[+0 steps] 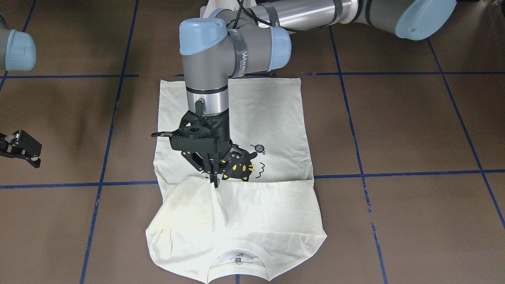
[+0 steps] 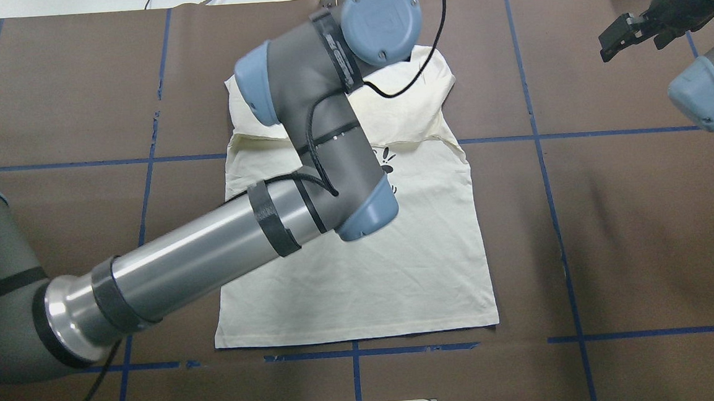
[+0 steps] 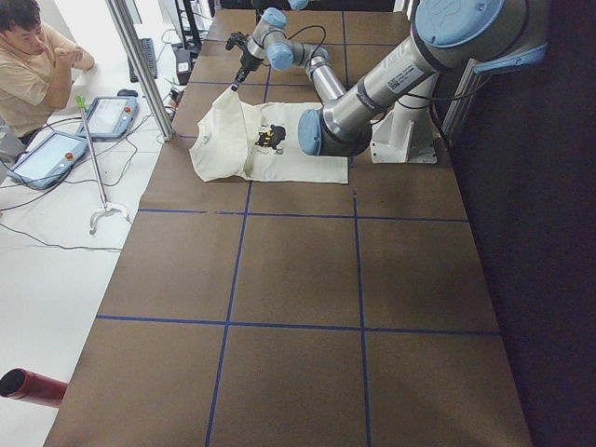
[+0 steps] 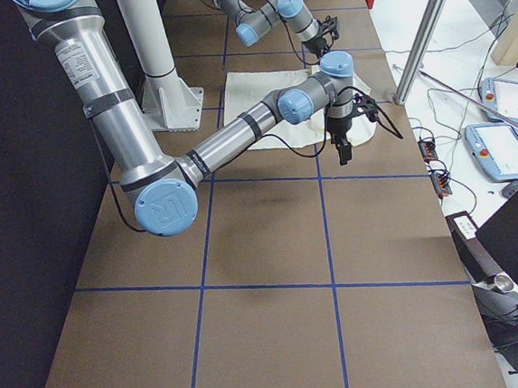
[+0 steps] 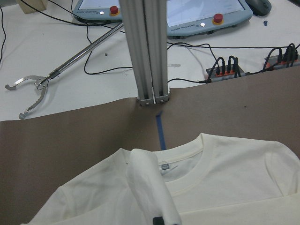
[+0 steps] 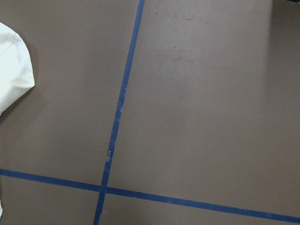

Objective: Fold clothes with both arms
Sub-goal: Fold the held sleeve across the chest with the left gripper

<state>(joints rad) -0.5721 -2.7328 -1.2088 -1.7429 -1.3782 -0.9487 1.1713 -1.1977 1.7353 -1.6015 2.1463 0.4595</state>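
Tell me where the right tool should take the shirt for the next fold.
Probably the hem corner of the shirt on the side of the right tool, approached from the outer edge: it lies flat, uncovered, clear of the left tool pinching the sleeve mid-shirt.

shirt on table, left gripper on its folded part, right gripper well apart

Overhead, the left arm hides the left gripper and most of the cat print. Front view: right gripper cut by the edge, jaw gap unclear; shirt collar in view at the bottom. Left wrist view: one fingertip only.
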